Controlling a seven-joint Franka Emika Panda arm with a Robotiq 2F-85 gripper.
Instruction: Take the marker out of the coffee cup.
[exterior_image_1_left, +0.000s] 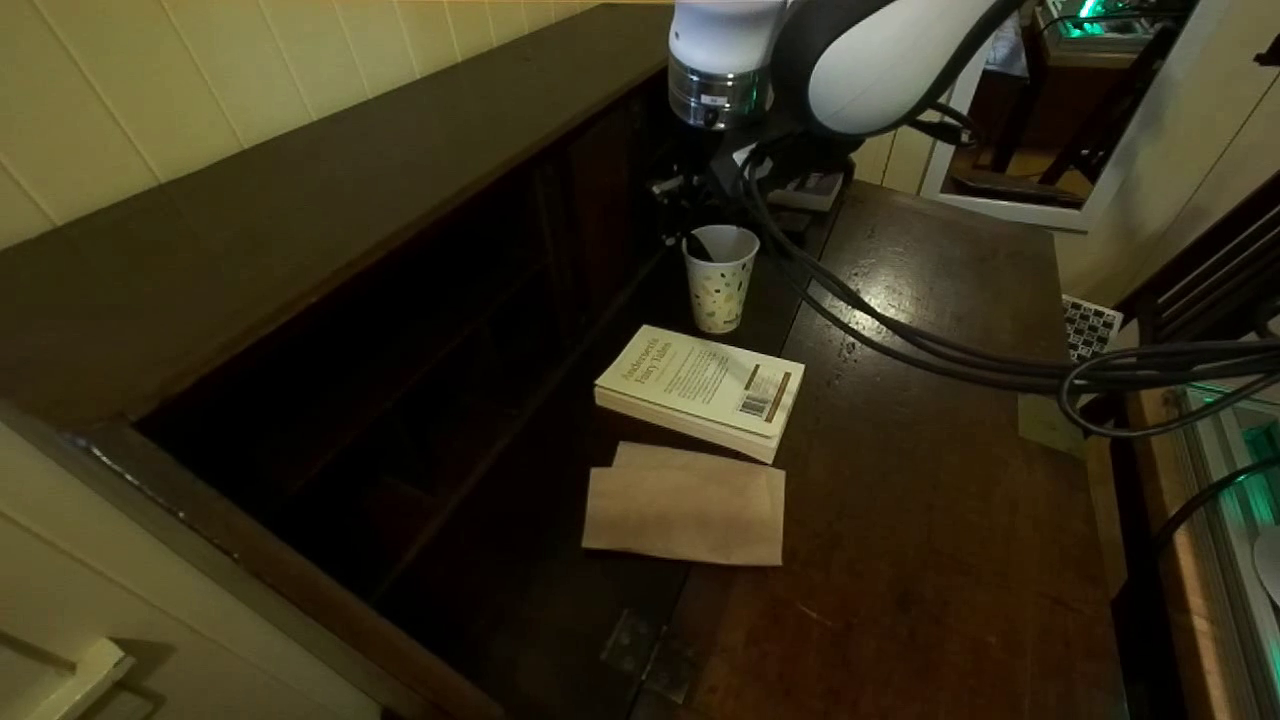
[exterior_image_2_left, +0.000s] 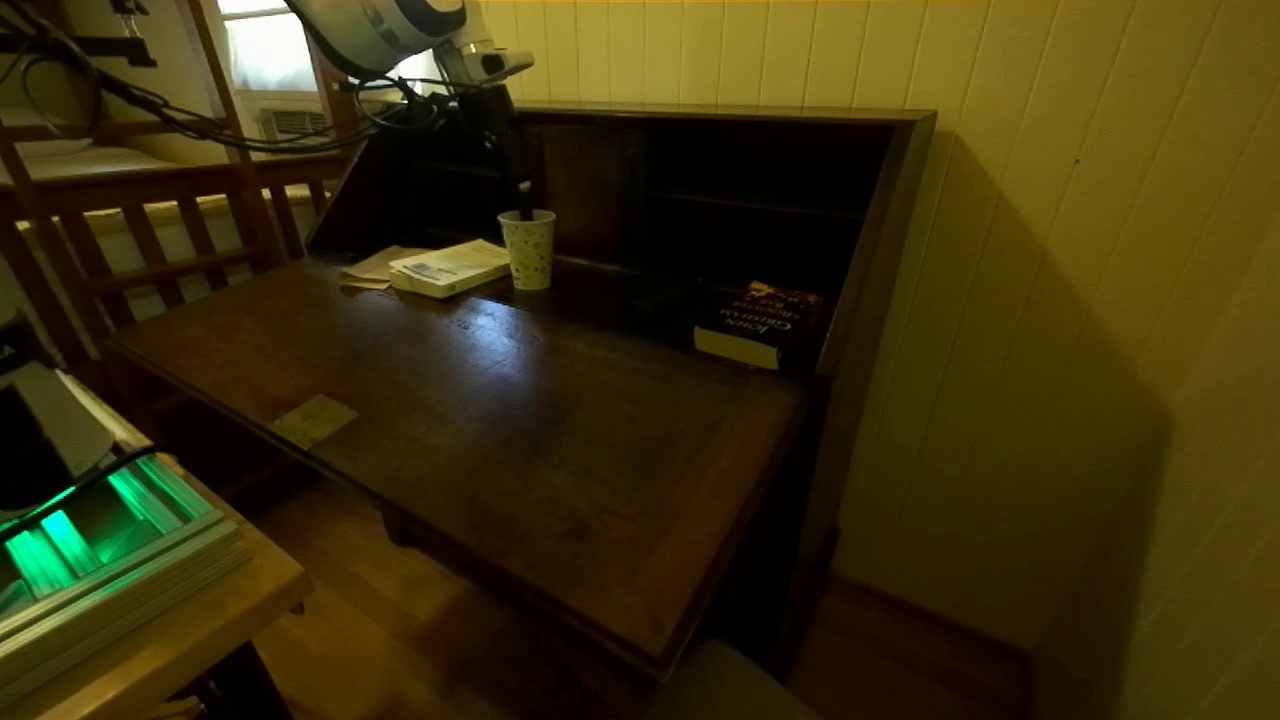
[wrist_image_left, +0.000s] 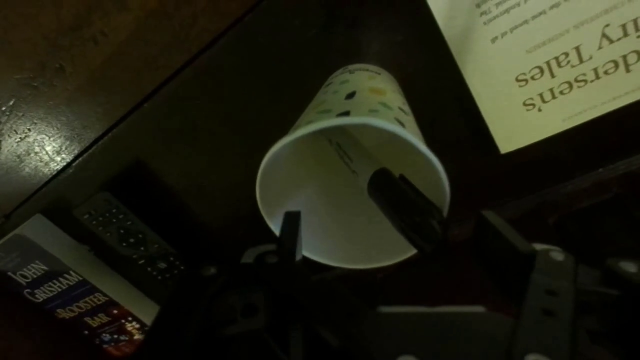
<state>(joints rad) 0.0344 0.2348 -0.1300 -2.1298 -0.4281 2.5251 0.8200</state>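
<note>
The coffee cup, a white paper cup with coloured specks, stands upright on the desk in both exterior views (exterior_image_1_left: 722, 295) (exterior_image_2_left: 530, 258). It also fills the middle of the wrist view (wrist_image_left: 357, 100). The marker (wrist_image_left: 405, 207) leans inside the cup, its black cap up at the rim and its pale barrel down in the cup. The cap also shows in an exterior view (exterior_image_1_left: 698, 247). My gripper (wrist_image_left: 395, 225) is open at the cup's mouth, one finger on each side of the cap, touching neither. The left finger overlaps the rim; whether it is inside the cup is unclear.
A white book (exterior_image_1_left: 710, 385) lies beside the cup, with brown paper napkins (exterior_image_1_left: 690, 510) past it. A dark book (exterior_image_2_left: 765, 322) and a remote control (wrist_image_left: 129, 235) lie on the cup's other side. The desk's shelf compartments (exterior_image_2_left: 760, 190) rise behind. Cables (exterior_image_1_left: 900, 340) hang from the arm.
</note>
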